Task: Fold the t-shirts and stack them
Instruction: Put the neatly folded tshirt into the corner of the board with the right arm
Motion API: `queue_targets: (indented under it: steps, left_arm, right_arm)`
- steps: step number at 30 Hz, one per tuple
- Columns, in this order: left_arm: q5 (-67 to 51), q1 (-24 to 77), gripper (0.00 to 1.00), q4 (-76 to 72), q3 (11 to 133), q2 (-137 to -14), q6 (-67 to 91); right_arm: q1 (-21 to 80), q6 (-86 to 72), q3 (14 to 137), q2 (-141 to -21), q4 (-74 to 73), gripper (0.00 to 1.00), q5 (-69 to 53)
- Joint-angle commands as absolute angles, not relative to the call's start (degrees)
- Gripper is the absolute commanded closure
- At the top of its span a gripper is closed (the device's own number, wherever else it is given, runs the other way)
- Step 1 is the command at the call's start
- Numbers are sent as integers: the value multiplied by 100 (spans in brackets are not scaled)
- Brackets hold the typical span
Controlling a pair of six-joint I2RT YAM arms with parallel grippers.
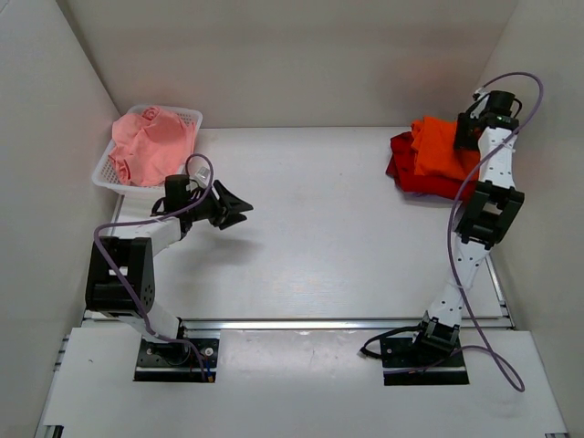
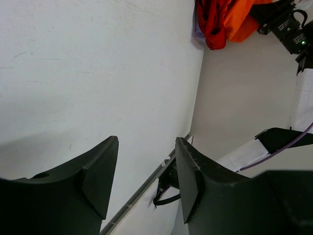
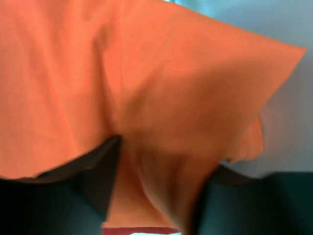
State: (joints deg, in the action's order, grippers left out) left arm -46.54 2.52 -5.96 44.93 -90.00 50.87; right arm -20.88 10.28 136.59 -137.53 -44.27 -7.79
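Observation:
The bright orange t-shirt (image 1: 438,146) lies folded on the darker red t-shirt (image 1: 406,175) at the far right of the table. My right gripper (image 1: 465,137) is down on the orange shirt; in the right wrist view its jaws (image 3: 156,147) stand wide apart with a fold of orange cloth (image 3: 161,88) between them. The pale pink t-shirt (image 1: 151,141) lies crumpled in the white mesh basket (image 1: 189,115) at the far left. My left gripper (image 1: 245,208) is open and empty above the bare table (image 2: 146,142), in front of the basket.
White walls close in the table on the left, back and right. The left wrist view shows the orange shirt (image 2: 239,19), the red shirt (image 2: 210,27) and the right arm (image 2: 288,29) in the distance. A metal rail (image 1: 347,322) runs along the near edge.

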Motion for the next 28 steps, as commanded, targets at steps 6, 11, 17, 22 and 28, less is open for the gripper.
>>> queue_targets:
  steps: [6,11,17,22,28]
  left_arm:
    - [-4299,351,1,-11,5026,-8798,4606]
    - [-3779,360,1,1344,5563,-8587,3342]
    - [-3964,404,1,2047,5449,-8324,2717]
    - [-3771,825,1,2434,5466,-7823,2119]
    - [-3138,1055,1,2926,5449,-7129,1328]
  right_arm:
    - [-1548,836,13334,-12614,-4017,20,2194]
    - [-1065,835,11212,-10745,-2789,1,3506]
    - [-177,265,8152,-8195,-1677,1,3507]
    - [369,-763,7015,-7357,-2733,1,2542]
    - [1090,-888,5547,-6794,-2952,1,2146]
